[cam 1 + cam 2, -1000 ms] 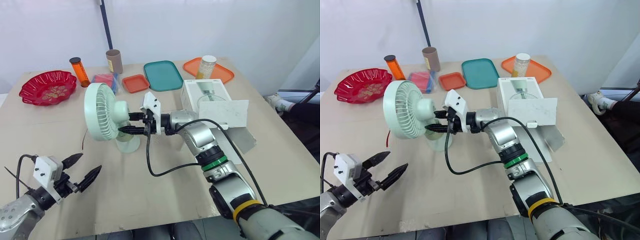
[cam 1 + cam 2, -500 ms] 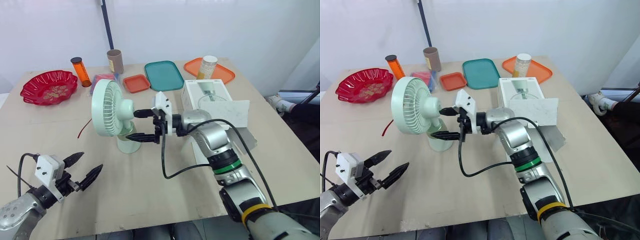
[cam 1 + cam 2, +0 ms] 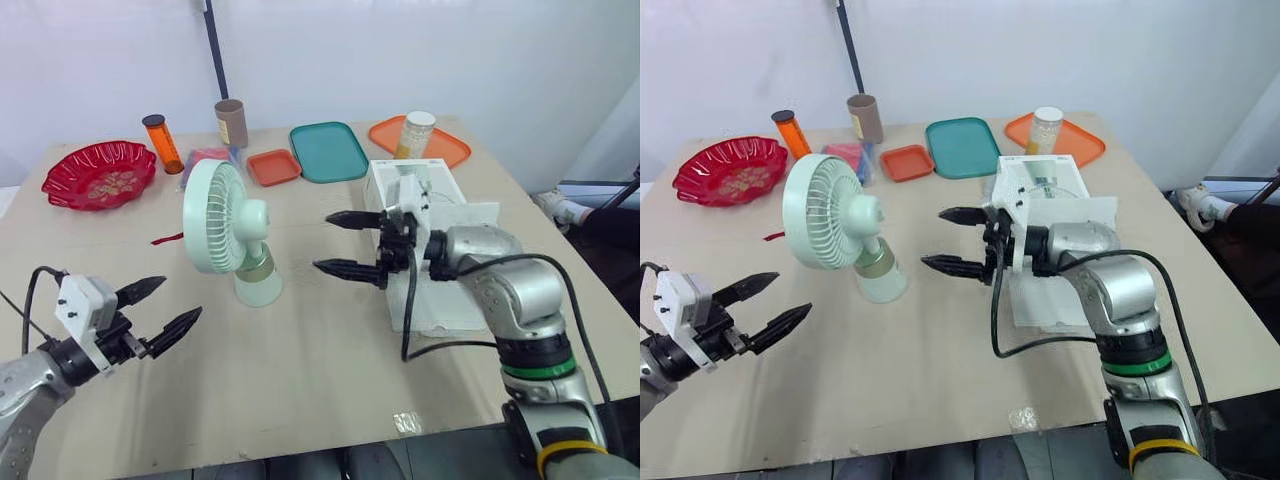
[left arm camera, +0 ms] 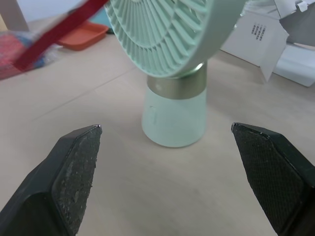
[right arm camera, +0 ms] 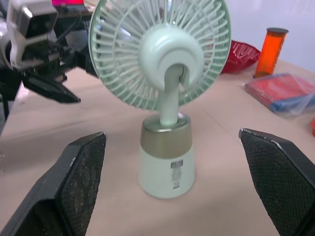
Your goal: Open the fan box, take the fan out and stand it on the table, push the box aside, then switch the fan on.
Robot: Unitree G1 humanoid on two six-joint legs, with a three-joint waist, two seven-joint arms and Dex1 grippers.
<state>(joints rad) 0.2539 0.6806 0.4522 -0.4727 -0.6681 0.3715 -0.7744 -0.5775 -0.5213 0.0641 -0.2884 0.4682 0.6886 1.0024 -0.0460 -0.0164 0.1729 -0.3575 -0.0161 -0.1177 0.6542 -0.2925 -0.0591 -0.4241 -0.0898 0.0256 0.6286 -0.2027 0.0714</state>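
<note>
The right gripper's wrist and cable cover much of the white cardboard box (image 3: 437, 308). One printed flap stands open, and what lies inside cannot be made out. A flat red-and-blue packet (image 3: 205, 160) is half hidden behind the grille of the pale green plastic fan (image 3: 232, 228). A thin red strip (image 3: 165, 238) runs out from behind the fan, its far end in plain sight. On the fan's base, the right wrist view shows a small label too fine to read.

The fan stands upright on the matte beige table (image 3: 300, 380), to the left of the box and apart from it. It has a round ribbed grille, a curved neck, a dull gold band and a smooth cylindrical foot.

The right gripper (image 3: 322, 241) hangs between fan and box, its rough black tapered fingers spread wide and touching nothing. The left gripper (image 3: 183, 296) hovers low near the table's front edge, jaws likewise apart and empty.

Along the far edge sit a glossy red scalloped dish (image 3: 98, 173), an orange capped tube (image 3: 160, 143), a brown cardboard cylinder (image 3: 230, 122) and a teal rectangular tray (image 3: 327, 151).
</note>
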